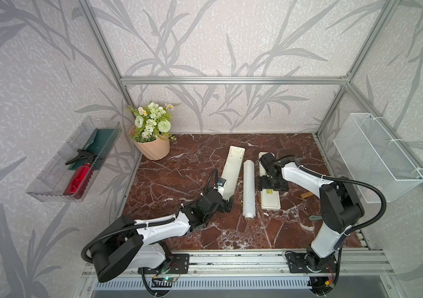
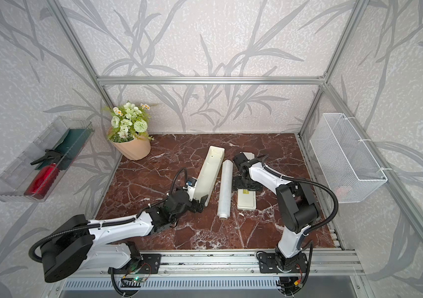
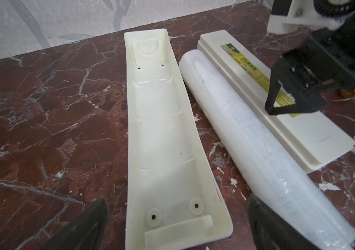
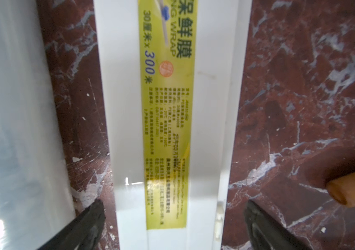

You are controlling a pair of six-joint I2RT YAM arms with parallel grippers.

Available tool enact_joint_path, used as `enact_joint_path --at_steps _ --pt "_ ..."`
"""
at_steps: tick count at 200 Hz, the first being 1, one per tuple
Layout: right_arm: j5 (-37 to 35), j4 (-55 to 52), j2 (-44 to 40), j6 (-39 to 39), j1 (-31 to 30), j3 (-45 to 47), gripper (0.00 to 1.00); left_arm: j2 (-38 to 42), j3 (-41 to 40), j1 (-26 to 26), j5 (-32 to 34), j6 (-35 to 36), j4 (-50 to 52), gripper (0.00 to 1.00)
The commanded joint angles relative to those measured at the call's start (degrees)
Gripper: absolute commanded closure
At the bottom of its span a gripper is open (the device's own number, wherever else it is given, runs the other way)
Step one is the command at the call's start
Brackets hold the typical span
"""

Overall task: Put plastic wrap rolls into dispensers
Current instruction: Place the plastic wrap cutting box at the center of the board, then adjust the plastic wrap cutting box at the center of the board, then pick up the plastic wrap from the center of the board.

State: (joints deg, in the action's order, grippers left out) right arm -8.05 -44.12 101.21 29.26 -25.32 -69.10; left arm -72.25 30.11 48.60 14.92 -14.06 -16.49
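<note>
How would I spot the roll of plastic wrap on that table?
On the red marble table, three long pale things lie side by side near the middle. The roll is the centre one, between an open cream tray and a flat lid with a yellow-green label. It alone is round and glossy.

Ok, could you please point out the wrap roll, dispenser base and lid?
wrap roll [image 1: 248, 189]: in a top view, film middle.
dispenser base [image 3: 161, 134]: left wrist view, inner floor.
lid [image 4: 168, 108]: right wrist view, label strip.
</note>
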Motion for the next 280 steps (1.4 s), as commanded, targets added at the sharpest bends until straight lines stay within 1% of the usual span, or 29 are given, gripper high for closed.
enact_joint_path --at_steps 1,22,34,48,64,81,105,128,154,171,184,196,199,223,236,246,280 --pt "-0.1 -0.1 -1.4 -1.1 0.2 0.8 0.01 2.7 3.3 -3.7 -5.2 -2.0 9.0 0.01" --pt "-1.8 -0.7 -3.1 -2.8 -1.7 0.1 0.01 2.6 6.4 -9.2 -9.0 -2.5 12.5 0.01" --pt "-2.1 -2.0 -5.3 -3.0 -3.1 -0.9 0.01 0.8 8.5 -11.9 -11.8 -2.2 13.6 0.04" --pt "-0.8 -4.0 -6.1 -2.8 -4.1 -2.1 0.0 -3.0 11.8 -14.4 -14.8 -1.2 15.3 0.08" --pt "0.9 -4.7 -7.1 -2.5 -5.3 -2.9 0.05 -8.0 15.7 -16.7 -17.6 -0.5 16.5 0.13" --pt "3.8 -4.3 -7.9 -1.9 -7.0 -3.3 0.07 -13.6 19.5 -18.7 -21.6 -0.9 16.9 0.18" --pt "6.8 -1.7 -7.4 1.4 -10.1 -3.4 0.1 -19.1 23.0 -19.0 -23.4 -1.0 16.0 0.21" --pt "6.4 -0.5 -4.2 5.0 -11.8 -4.3 0.13 -22.4 25.2 -19.0 -23.1 -1.2 16.4 0.23" --pt "5.4 1.7 -0.2 6.1 -13.5 -5.8 0.17 -24.9 26.5 -19.1 -22.3 -1.0 16.8 0.27" --pt "5.8 1.9 2.4 6.8 -13.7 -7.1 0.18 -26.9 27.3 -19.1 -21.6 -1.1 17.3 0.35" --pt "5.3 2.1 4.2 7.0 -13.8 -7.8 0.19 -28.0 27.7 -19.0 -21.4 -1.5 17.9 0.4" --pt "5.3 2.7 5.6 6.9 -13.8 -7.9 0.21 -28.5 27.9 -19.1 -21.1 -2.1 18.5 0.46" --pt "5.3 2.8 6.0 8.4 -13.8 -7.9 0.21 -28.6 28.0 -19.0 -20.9 -2.3 18.7 0.48" --pt "6.1 3.0 8.9 8.9 -13.9 -8.9 0.24 -28.3 27.8 -19.1 -20.2 -3.7 19.7 0.56" --pt "6.5 3.3 9.7 9.2 -13.8 -9.2 0.26 -27.6 27.7 -19.0 -19.5 -5.0 20.5 0.67" --pt "6.1 3.4 10.0 9.5 -13.9 -9.2 0.28 -26.6 27.3 -18.9 -18.8 -6.4 20.7 0.74" --pt "4.8 3.0 9.7 9.5 -13.7 -9.5 0.5 -24.8 26.9 -17.6 -17.7 -10.2 22.4 0.8"
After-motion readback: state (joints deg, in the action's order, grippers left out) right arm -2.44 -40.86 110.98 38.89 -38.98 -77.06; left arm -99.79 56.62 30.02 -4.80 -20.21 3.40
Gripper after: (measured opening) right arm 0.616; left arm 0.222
